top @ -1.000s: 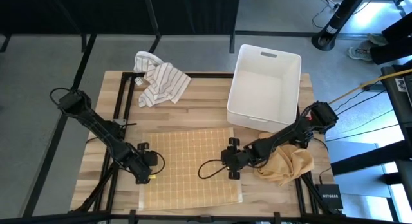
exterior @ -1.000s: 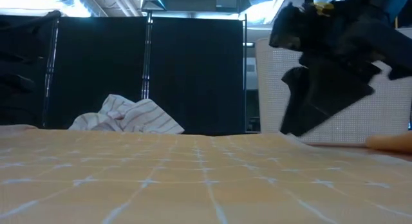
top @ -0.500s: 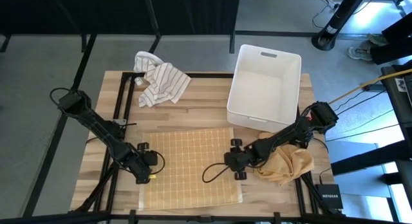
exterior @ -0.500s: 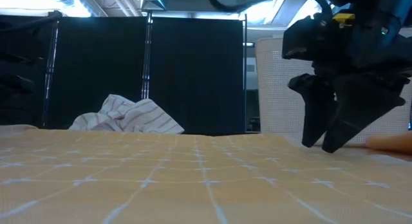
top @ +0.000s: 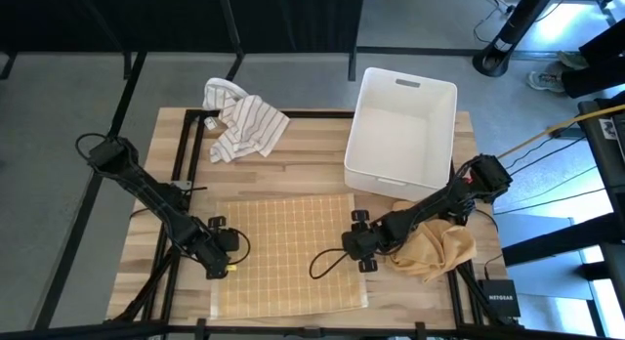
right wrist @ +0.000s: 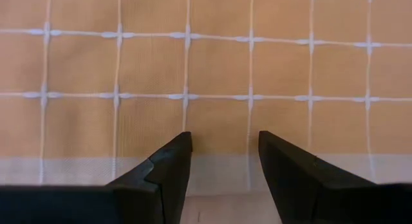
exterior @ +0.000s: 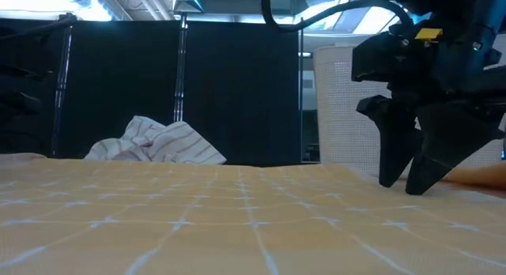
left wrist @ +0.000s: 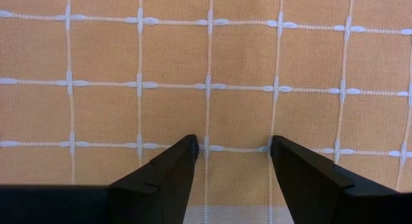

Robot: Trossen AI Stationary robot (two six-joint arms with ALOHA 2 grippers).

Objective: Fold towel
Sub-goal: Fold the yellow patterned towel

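Towel (top: 289, 250) lies flat, lower centre of the high view. My left gripper (top: 227, 250) sits at its left edge, fingers apart, holding nothing. My right gripper (top: 354, 244) sits at its right edge, fingers likewise spread and empty, tips down over the hem.

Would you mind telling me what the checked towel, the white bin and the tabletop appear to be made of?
The checked towel looks like woven cotton: matte orange cloth with raised white stitched lines in the wrist views. The white bin seems to be moulded plastic, smooth with a cut-out handle. The tabletop looks like wood planking, pale with visible grain and board seams.
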